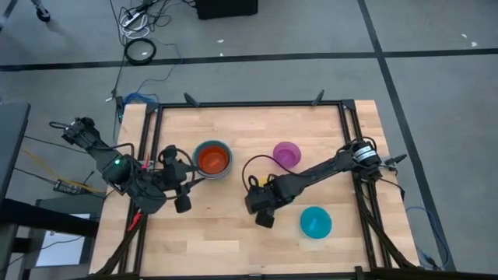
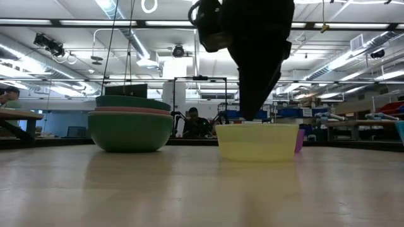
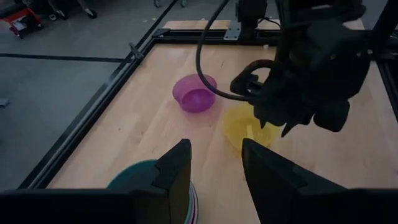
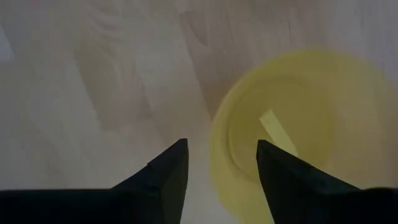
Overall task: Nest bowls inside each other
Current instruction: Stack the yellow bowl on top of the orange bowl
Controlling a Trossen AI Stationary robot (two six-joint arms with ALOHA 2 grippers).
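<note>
A yellow bowl [image 2: 257,141] stands upright on the wooden table, near its middle. My right gripper [image 4: 217,162] points down over the bowl's rim [image 4: 214,146], open, with one finger above the bowl's inside and the other outside its wall. In the high view this gripper [image 1: 264,211] hides the bowl. A stack of nested bowls [image 1: 212,158], green outermost [image 2: 130,132] and orange innermost, stands left of centre. My left gripper [image 3: 214,168] waits open and empty just near of the stack [image 3: 146,174]. A purple bowl [image 1: 286,153] and a turquoise bowl [image 1: 315,222] stand alone.
A black frame [image 1: 249,103] runs along the table's far edge and both sides. The purple bowl [image 3: 196,93] stands close behind the yellow bowl [image 3: 242,127]. Bare wood lies between the stack and the yellow bowl and along the near edge.
</note>
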